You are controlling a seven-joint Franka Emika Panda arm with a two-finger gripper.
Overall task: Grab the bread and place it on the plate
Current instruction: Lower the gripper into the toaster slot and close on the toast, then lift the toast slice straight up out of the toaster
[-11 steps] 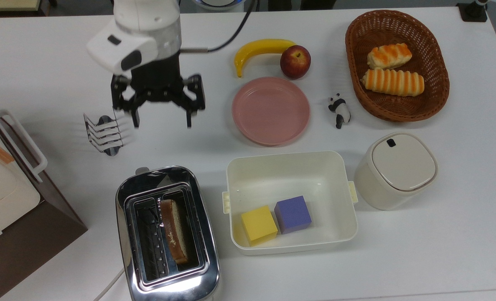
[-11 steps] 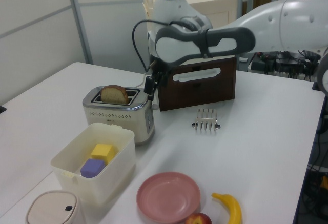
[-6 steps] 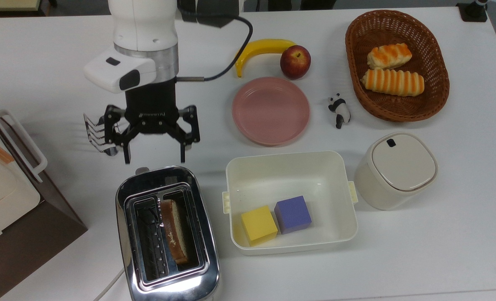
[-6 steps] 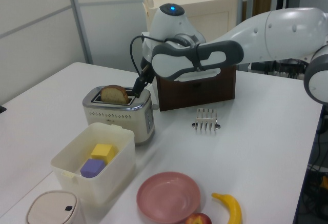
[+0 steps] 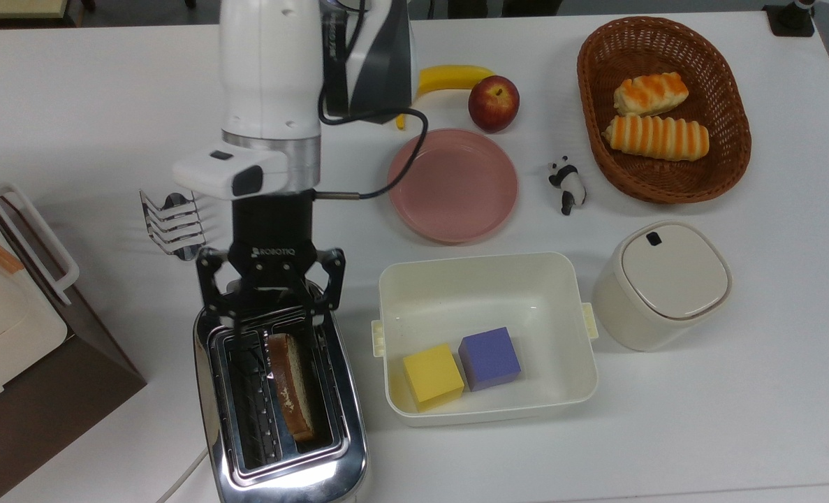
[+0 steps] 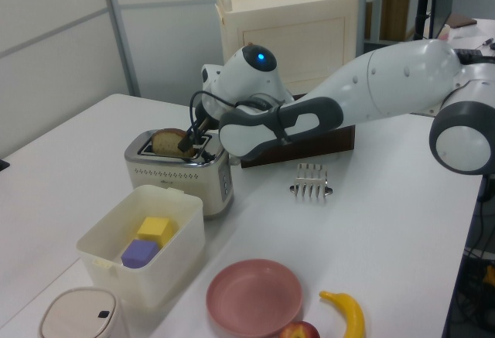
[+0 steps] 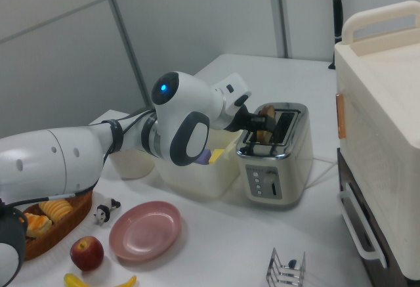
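Since a second ago the arm has come down from the toast rack (image 5: 172, 223) to the toaster (image 5: 281, 398).

In the top view, the gripper (image 5: 272, 323) hangs over the toaster's far end, at about 12 o'clock from the bread (image 5: 290, 386). Its fingers (image 5: 236, 325) are spread wide and hold nothing. The bread stands on edge in the toaster's right slot. The pink plate (image 5: 452, 185) sits bare on the table (image 5: 735, 405), at about 2 o'clock from the toaster. A white tub (image 5: 487, 337) with a yellow block (image 5: 433, 376) and a purple block (image 5: 489, 358) is at 3 o'clock from the toaster.

In the left view, the gripper (image 6: 188, 138) is right by the bread (image 6: 168, 141), which sticks up out of the toaster (image 6: 179, 171). The plate (image 6: 254, 298) is at about 5 o'clock from it.

In the right view, the gripper (image 7: 262, 126) is over the toaster (image 7: 274, 155). The plate (image 7: 145, 230) lies at about 8 o'clock.
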